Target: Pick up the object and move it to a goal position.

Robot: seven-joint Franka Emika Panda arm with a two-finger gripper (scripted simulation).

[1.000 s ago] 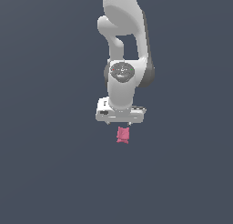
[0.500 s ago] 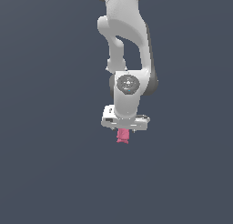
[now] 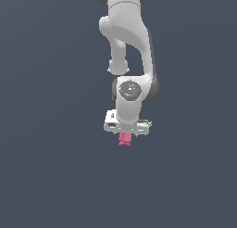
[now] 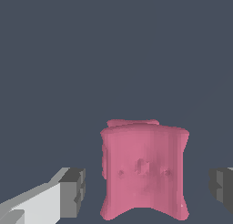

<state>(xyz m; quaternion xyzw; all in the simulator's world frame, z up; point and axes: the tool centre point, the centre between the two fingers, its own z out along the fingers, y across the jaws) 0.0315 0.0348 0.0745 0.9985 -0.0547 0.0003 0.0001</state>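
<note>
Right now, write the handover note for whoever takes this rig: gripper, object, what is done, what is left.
Gripper: open, fingers either side of the pink object, with gaps showing on both sides in the wrist view, so no contact.
Object: in the exterior view it shows just below the gripper, not grasped.
Done: arm positioned over the object, fingers straddling it.
Left: close on it, lift, carry to the goal. No goal marker shows in either view.

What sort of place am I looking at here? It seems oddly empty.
Likely a computer simulation, not a real room: a white robot arm hangs against a flat, featureless grey backdrop. Its tool sits over a small pink object with smooth rendered surfaces, fingers open either side.
</note>
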